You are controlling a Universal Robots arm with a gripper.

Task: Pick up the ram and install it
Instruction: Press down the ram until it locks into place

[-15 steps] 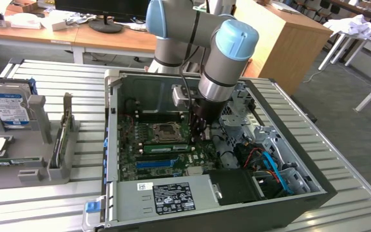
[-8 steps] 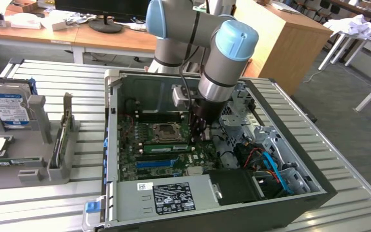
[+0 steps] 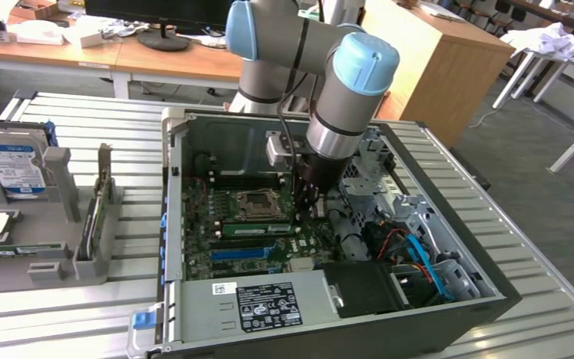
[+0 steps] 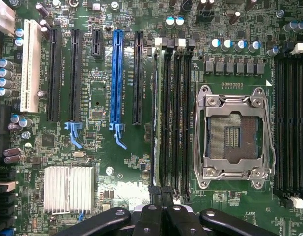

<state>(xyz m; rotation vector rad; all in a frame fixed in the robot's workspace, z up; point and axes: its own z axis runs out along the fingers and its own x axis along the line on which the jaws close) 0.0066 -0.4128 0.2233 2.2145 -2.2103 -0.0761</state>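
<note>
— Where was the ram (image 3: pixel 257 229) at that moment?

— In the case (image 3: pixel 173 224), standing on its long edge in the bank of black slots (image 4: pixel 173 123) beside the CPU socket (image 4: pixel 234 130). In the wrist view it appeared edge-on (image 4: pixel 154 123), a thin line with a pale strip, in the slot of that bank nearest the blue slot (image 4: pixel 117 78).

— And the claw?

— The gripper (image 4: pixel 162 194) was pinched shut, fingers pressed together with no gap between them. It hung right over one end of that slot bank, close above the ram's end (whether it actually touched the stick, I couldn't tell). Nothing was clamped between the fingers.

— What did the outside camera show?

— The arm (image 3: pixel 352 97) reached straight down into the open case, the gripper (image 3: pixel 307 203) low over the board (image 3: pixel 202 254), just beside the ram and the socket (image 3: pixel 255 203).

— Where did the case sit?

— On the bench (image 3: pixel 87 112), towards the edge at the exterior view's right. A grey rack (image 3: pixel 57 254) stood near the opposite edge, holding a hard drive (image 3: pixel 13 168) upright.

— Anything else on the board?

— A ribbed heatsink (image 4: pixel 68 189) near one corner, and a white slot (image 4: pixel 31 64) by its edge.
</note>
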